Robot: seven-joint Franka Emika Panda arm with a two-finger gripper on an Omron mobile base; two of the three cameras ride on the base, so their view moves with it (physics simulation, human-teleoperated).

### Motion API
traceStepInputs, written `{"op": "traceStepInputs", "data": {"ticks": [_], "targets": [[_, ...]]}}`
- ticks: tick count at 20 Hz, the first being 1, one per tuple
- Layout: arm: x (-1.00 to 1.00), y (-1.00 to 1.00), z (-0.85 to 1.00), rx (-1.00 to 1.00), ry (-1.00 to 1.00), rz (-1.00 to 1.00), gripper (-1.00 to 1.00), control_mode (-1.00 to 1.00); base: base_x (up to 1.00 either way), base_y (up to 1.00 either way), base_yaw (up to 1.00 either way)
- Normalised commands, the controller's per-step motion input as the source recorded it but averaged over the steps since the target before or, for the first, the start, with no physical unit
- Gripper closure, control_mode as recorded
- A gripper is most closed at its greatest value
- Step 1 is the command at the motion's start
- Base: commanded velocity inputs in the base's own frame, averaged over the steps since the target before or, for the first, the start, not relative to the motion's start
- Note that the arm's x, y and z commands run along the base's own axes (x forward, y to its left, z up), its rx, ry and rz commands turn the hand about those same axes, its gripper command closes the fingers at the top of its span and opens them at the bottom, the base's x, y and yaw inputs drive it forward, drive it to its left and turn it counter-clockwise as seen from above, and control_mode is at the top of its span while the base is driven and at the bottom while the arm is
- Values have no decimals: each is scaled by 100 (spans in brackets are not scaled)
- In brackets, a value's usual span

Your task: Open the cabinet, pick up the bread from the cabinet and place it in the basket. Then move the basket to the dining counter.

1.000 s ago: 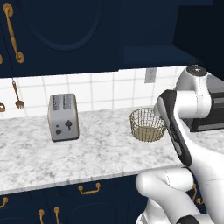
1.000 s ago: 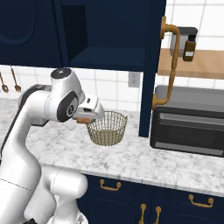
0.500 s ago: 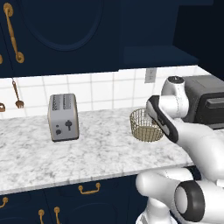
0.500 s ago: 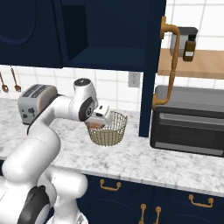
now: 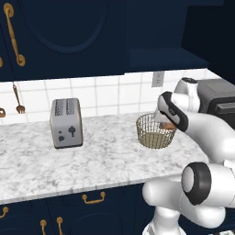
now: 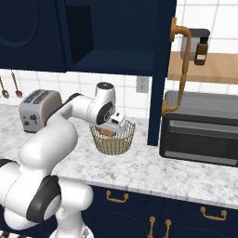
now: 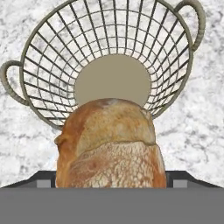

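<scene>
Hand view: wide-spread pincer (image 7: 111,181) holds bread (image 7: 111,144) over basket (image 7: 43,57).

No readable text anywhere right now. The toaster (image 5: 67,122) near the counter's (image 5: 101,158) back edge shows only plain round knobs, the dark bottle (image 6: 201,50) on the wooden shelf (image 6: 209,69) carries a pale label too small to read, and the oven (image 6: 201,129) front is bare.
</scene>
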Motion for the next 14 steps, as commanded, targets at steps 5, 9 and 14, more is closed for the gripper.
{"op": "traceStepInputs", "data": {"ticks": [5, 9, 14], "targets": [[40, 16, -20, -6, 0, -1, 100, -100, 0, 0, 0], [44, 1, -10, 0, 0, 0, 100, -100, 0, 0, 0], [13, 0, -46, -5, 0, 0, 100, -100, 0, 0, 0]]}}
